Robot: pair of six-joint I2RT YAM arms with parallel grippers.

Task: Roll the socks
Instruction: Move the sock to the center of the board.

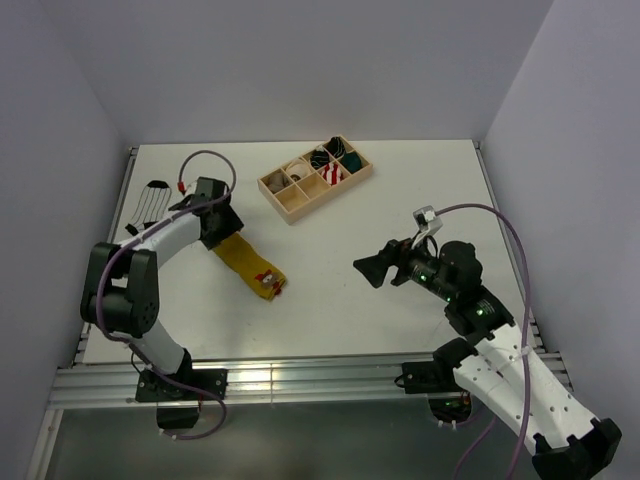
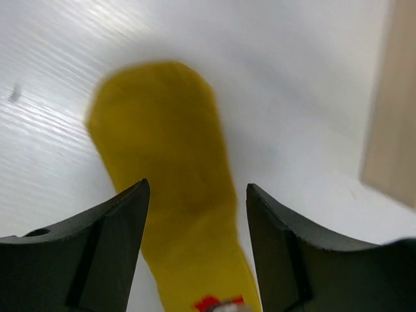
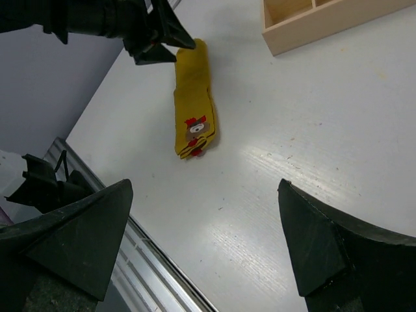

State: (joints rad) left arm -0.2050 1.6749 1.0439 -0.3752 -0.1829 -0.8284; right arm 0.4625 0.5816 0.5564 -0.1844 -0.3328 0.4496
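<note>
The mustard-yellow sock [image 1: 250, 265] lies flat on the white table, its red-and-white patch end [image 1: 268, 281] toward the front. My left gripper [image 1: 222, 228] is open and hangs over the sock's plain far end. In the left wrist view the sock [image 2: 169, 156] runs between the two spread fingers [image 2: 117, 227]. The white sock with black stripes [image 1: 150, 203] lies at the far left, beyond the left arm. My right gripper [image 1: 365, 268] is open and empty, above bare table to the right of the yellow sock [image 3: 194, 97]. The right wrist view also shows the left gripper [image 3: 159, 42].
A wooden compartment tray [image 1: 290, 205] with rolled bundles stands at the back middle; its edge shows in the left wrist view [image 2: 393, 104] and the right wrist view [image 3: 312, 32]. The table's metal front rail [image 3: 162, 273] runs below the right gripper [image 3: 205, 188].
</note>
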